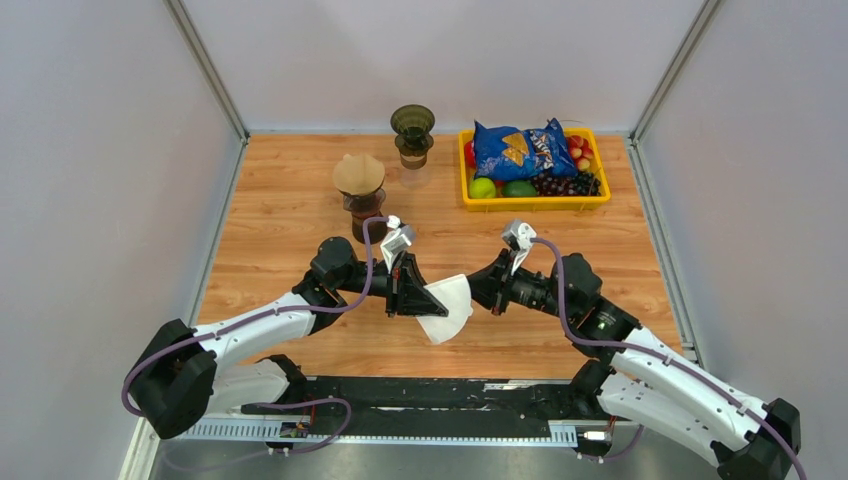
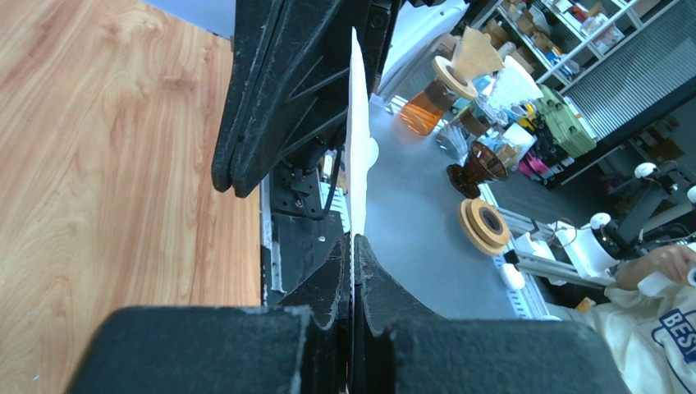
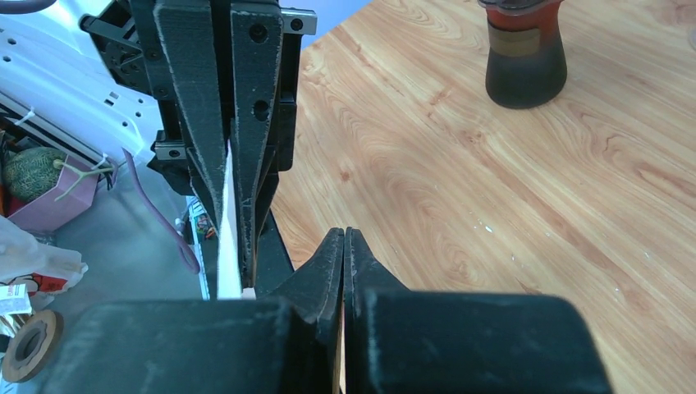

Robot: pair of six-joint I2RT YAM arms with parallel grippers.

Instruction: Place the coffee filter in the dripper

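A white coffee filter (image 1: 450,310) hangs over the front middle of the table, pinched flat by my left gripper (image 1: 425,297), which is shut on its left side. The left wrist view shows it edge-on as a thin white sheet (image 2: 357,139) running up from the jaws of the left gripper (image 2: 353,246). My right gripper (image 1: 478,285) is at the filter's right side with its jaws shut. From the right wrist, the right gripper (image 3: 344,238) holds nothing and the filter (image 3: 231,238) passes to its left. An empty dark dripper (image 1: 412,125) stands at the back.
A second dripper lined with brown paper (image 1: 358,175) sits on a dark carafe (image 1: 362,215) behind the left gripper; the carafe (image 3: 525,53) also shows from the right wrist. A yellow basket (image 1: 535,204) with a blue chips bag and fruit stands at the back right.
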